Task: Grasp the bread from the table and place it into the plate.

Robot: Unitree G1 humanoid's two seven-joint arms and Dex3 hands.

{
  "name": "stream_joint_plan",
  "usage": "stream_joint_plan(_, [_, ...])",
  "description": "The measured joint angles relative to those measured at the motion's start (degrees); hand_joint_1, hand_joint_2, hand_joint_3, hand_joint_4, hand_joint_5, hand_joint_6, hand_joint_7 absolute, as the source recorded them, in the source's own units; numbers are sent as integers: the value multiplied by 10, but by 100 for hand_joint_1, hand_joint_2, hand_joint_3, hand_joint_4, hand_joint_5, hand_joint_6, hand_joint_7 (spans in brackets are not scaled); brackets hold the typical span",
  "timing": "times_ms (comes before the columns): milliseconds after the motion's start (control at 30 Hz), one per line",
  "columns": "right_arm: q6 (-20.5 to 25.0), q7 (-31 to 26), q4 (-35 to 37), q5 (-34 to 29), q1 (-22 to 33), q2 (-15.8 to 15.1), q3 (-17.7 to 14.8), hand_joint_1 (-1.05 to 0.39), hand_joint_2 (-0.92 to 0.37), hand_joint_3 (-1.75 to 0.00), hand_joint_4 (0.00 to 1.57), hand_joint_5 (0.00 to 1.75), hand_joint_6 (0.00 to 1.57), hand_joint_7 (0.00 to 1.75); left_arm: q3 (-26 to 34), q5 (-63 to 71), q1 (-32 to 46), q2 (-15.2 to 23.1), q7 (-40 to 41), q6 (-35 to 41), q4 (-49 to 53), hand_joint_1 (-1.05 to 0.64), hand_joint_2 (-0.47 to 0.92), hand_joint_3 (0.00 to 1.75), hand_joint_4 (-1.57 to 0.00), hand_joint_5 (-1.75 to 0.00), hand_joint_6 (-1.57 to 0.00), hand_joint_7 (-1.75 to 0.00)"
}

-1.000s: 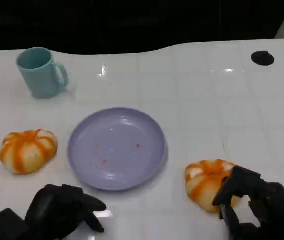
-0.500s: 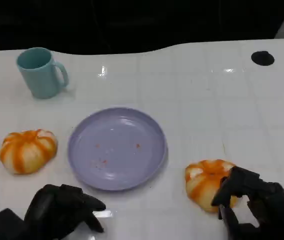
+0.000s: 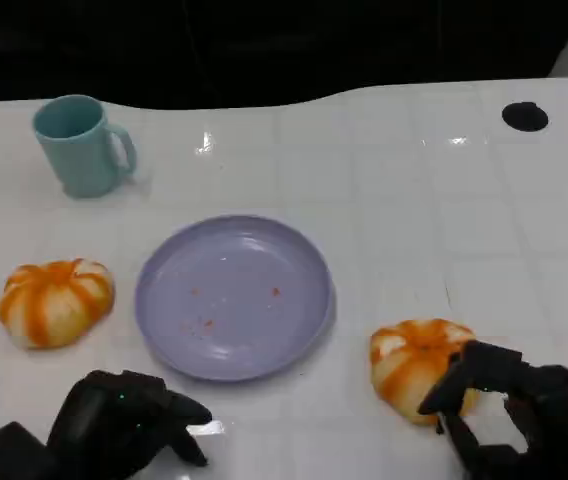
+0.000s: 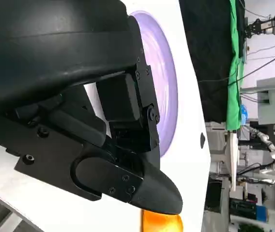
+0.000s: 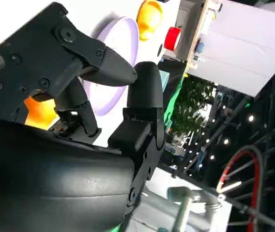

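Two orange-striped round breads lie on the white table: one (image 3: 416, 366) to the right of the purple plate (image 3: 234, 296), the other (image 3: 55, 301) to its left. My right hand (image 3: 519, 418) sits at the right bread's near right side, its fingers nearly closed and above the bread, not around it. The right wrist view has this bread (image 5: 41, 112) behind the fingers (image 5: 103, 65), with the plate (image 5: 118, 43) beyond. My left hand (image 3: 124, 420) hovers just above the table in front of the plate, holding nothing. The left wrist view looks past its fingers (image 4: 128, 183) to the plate (image 4: 165, 92).
A teal mug (image 3: 82, 145) stands at the back left. A small black disc (image 3: 524, 116) lies at the back right. The plate carries a few crumbs. The table's dark far edge runs along the top.
My right hand has stayed in place at the right bread's side. Both breads, the plate and my left hand have stayed put.
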Motion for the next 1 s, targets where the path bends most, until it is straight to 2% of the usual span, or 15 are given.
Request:
stream_joint_plan(67, [9,-6,-34,-12,0,-10,-2,-41,-90,-29,59,111,68,69,0,0,0,0,0,0,0,-105,91,0,-140,-86,-157,-24])
stream_joint_plan(133, [34,-8,-70,-26,2,-25,-3,-48,-92,-25,42,100,50,59,0,0,0,0,-1,0,0,-105,91,0,-140,-86,-157,-24])
stream_joint_plan(200, [63,-13,-117,-79,7,-51,-10,-54,-92,-23,28,84,35,48,-1,-1,0,-1,-1,0,0,-105,92,0,-140,-86,-157,-24])
stream_joint_plan(233, [78,-15,-141,-111,9,-66,-16,-55,-92,-22,24,78,31,44,-1,-1,0,-1,-1,0,0,-105,92,0,-140,-86,-157,-24])
stream_joint_plan(333, [123,-17,-207,-176,14,-110,-26,-57,-92,-14,17,47,30,14,-1,-1,0,-1,-1,0,0,-105,91,0,-139,-85,-157,-23])
stream_joint_plan(400, [154,-14,-251,-204,18,-135,-26,-59,-92,-12,12,38,28,7,-1,-1,0,-1,-2,0,0,-105,92,0,-139,-85,-157,-22])
stream_joint_plan(533, [233,14,-339,-246,30,-179,-26,-61,-92,-7,4,28,25,2,-1,-1,0,-1,-3,0,0,-105,91,0,-139,-85,-157,-22])
stream_joint_plan(700, [312,48,-415,-306,31,-218,-16,-60,-92,-4,0,19,17,0,-1,-1,-1,-1,-3,1,0,-105,91,0,-139,-85,-157,-23])
stream_joint_plan(833, [354,60,-443,-369,17,-236,9,-61,-91,-2,4,19,19,1,-1,0,-1,-1,-2,3,0,-105,92,0,-140,-85,-157,-23])
stream_joint_plan(1000, [383,58,-447,-449,-14,-241,47,-61,-90,0,7,19,22,2,-1,-1,-1,-2,-2,9,-1,-105,91,0,-139,-85,-157,-23])
